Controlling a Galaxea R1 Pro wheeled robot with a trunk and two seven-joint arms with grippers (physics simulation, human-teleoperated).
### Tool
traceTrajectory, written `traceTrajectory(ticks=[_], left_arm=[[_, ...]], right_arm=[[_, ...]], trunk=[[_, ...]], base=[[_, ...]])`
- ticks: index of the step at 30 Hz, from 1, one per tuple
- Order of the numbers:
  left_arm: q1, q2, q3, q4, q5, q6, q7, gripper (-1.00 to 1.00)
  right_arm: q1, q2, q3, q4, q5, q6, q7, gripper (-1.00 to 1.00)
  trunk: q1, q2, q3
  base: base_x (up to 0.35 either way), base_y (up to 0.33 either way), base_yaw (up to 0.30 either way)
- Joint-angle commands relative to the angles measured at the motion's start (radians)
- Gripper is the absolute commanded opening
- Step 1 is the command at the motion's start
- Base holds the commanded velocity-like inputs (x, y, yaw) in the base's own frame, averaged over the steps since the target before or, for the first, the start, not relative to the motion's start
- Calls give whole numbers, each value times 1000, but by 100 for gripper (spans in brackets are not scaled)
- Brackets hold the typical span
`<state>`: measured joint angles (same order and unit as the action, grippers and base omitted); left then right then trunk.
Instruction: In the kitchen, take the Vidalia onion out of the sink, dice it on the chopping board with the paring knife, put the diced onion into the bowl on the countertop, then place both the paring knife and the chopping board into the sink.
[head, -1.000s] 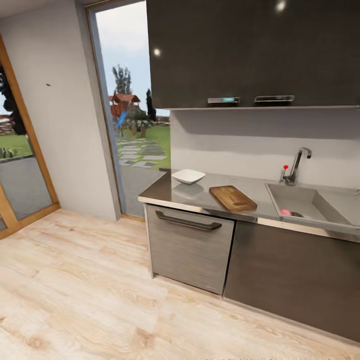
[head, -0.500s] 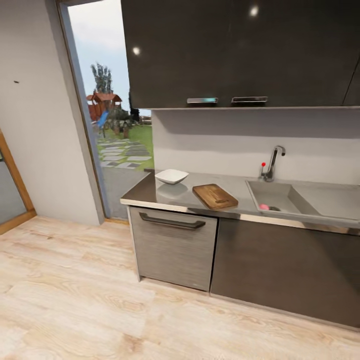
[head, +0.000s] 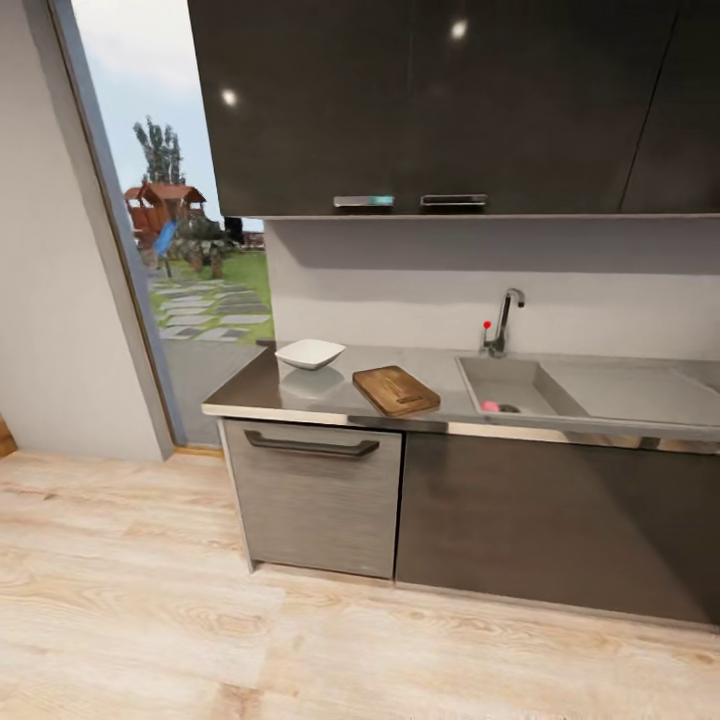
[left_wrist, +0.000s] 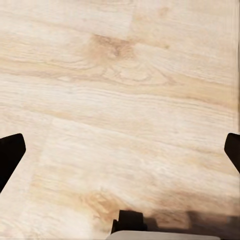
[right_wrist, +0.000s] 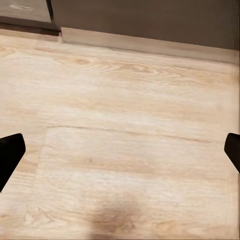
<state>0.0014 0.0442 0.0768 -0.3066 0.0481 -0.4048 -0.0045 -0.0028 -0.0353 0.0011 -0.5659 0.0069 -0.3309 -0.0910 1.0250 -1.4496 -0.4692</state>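
Head view: surface (head: 300, 393) runs left to right above dark cabinets. Bowl (head: 309, 353) sits far left on it, board (head: 396, 390) just right of it, apart, angled. Sink (head: 505, 378) further right w/ tap (head: 503, 322) at its far edge; a small pink thing (head: 490, 406) lies in basin by drain, prob. the onion, too small to be sure. Knife can't be made out.

Left gripper (left_wrist: 120, 152): jaws wide, nothing between, wood floor (left_wrist: 120, 100) below. Right gripper (right_wrist: 120, 150): jaws wide too, empty, over floor near cabinet base (right_wrist: 150, 20).
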Motion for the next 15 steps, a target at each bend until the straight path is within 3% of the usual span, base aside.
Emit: traceTrajectory(ticks=[1, 10, 15], left_arm=[[0, 0, 0, 0, 5, -2, -1, 100], [0, 0, 0, 0, 4, -2, -2, 100], [0, 0, 0, 0, 4, -2, -2, 100]], right_arm=[[0, 0, 0, 0, 1, -2, -3, 100], [0, 0, 0, 0, 1, -2, -3, 100], [0, 0, 0, 0, 0, -2, -3, 100]], trunk=[[0, 0, -1], [0, 0, -1], [0, 0, -1]], base=[[0, 0, -220], [4, 1, -220], [132, 100, -220]])
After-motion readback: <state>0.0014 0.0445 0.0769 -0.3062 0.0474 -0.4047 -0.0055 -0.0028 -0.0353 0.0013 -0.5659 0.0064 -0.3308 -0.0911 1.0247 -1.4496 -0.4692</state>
